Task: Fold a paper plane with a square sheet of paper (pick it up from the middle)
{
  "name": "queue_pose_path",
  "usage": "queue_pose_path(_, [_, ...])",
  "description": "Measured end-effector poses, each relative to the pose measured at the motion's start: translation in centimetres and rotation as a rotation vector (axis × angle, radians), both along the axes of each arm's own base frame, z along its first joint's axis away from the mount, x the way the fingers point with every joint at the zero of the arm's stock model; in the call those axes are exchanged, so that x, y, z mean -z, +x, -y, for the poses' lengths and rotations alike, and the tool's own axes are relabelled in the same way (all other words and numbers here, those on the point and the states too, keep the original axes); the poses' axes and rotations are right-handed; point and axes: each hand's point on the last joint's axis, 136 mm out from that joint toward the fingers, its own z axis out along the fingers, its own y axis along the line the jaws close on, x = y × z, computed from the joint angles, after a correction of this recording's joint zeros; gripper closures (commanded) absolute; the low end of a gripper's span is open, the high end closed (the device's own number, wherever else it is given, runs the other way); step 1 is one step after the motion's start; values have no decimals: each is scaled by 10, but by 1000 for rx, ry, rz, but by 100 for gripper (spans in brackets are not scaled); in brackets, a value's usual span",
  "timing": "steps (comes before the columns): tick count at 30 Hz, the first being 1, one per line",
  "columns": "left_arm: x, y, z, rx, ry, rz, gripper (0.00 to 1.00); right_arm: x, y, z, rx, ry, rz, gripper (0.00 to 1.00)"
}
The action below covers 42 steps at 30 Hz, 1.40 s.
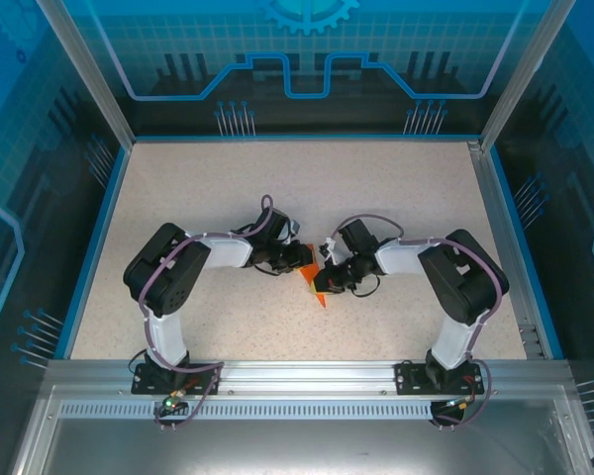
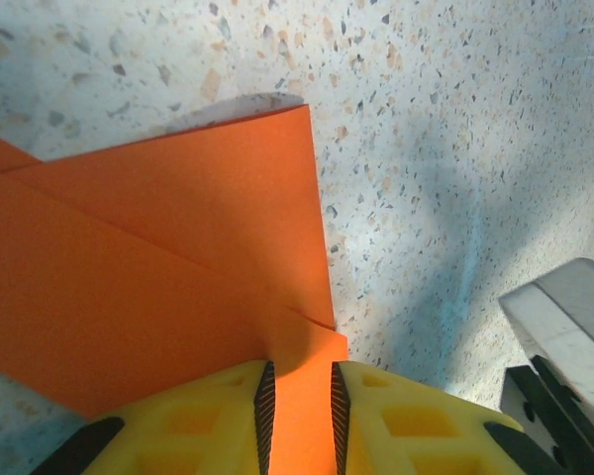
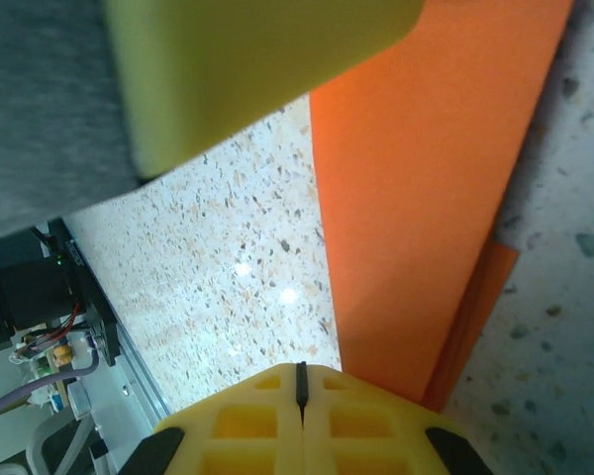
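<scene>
Left pincer [image 2: 297,384] astride plane [image 1: 317,291], tip nearward

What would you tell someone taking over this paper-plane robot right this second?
Left gripper: jaws slightly apart, orange paper in the gap; pinched or not, unclear.
Right gripper: shut, empty, tips beside the paper's edge.
Orange paper: on the table, between both grippers.
Done: several folds; layers overlap.
Left: remaining folds; a finished dart is not evident.

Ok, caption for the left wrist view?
Left pincer, slightly open, over folded orange paper on the speckled table.
</scene>
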Motion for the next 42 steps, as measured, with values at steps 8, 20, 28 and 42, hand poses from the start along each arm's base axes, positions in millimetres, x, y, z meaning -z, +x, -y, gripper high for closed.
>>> queue_pose_path(8, [1, 0, 0, 2, -4, 1, 76, 13, -6, 3, -2, -23, -46, 96])
queue_pose_path(20, [2, 0, 1, 2, 3, -10, 77, 14, -28, 13, -24, 23, 5, 95])
queue_pose_path(28, [2, 1, 1, 2, 3, -11, 77, 13, -46, 24, -33, 7, -18, 95])
queue_pose_path(42, [1, 0, 2, 7, -4, -16, 77, -43, -4, 1, -1, 51, 54, 93])
